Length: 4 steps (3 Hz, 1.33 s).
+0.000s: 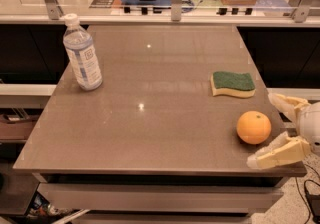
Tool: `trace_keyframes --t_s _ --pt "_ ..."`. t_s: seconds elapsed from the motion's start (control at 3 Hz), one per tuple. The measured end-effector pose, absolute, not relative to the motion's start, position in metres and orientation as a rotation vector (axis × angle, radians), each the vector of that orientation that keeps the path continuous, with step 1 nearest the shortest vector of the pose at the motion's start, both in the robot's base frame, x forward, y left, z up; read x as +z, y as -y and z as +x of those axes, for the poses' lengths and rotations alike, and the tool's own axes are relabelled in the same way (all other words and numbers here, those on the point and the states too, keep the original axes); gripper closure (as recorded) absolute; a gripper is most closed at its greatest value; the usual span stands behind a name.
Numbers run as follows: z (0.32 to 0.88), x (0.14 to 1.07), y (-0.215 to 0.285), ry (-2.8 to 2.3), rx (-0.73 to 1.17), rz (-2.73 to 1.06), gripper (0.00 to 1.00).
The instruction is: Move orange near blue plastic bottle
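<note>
The round, bright orange fruit (254, 127) is resting near the front right corner of the brown counter (150, 133), well apart from the clear bluish plastic bottle (82, 53) standing far left. The pale gripper (264, 130) is hovering at the right, its fingers (280, 152) spread open beside the fruit, holding nothing. Firm, light and apt to roll, the fruit is probably calling for a grip across its widest middle.

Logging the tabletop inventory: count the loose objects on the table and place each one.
3: blue plastic bottle far left; sponge right; orange near right, beside the open end effector at the edge of the table. None seems hidden.
</note>
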State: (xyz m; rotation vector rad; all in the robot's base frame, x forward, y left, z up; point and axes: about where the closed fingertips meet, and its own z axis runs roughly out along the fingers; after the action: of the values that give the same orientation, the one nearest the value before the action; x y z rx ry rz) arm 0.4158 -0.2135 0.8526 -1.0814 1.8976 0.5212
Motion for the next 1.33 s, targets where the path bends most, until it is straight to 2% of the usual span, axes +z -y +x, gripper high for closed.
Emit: trace_keyframes --t_s 0.33,0.67,1.33 --pt "0.4081 0.8378 0.2145 -1.899 0.552 -1.05 0.0" --pt "0.408 0.8397 0.2126 -1.897 0.55 -1.056 0.18" --pt "0.4077 0.8424 0.2087 -1.893 0.547 -1.066 0.64"
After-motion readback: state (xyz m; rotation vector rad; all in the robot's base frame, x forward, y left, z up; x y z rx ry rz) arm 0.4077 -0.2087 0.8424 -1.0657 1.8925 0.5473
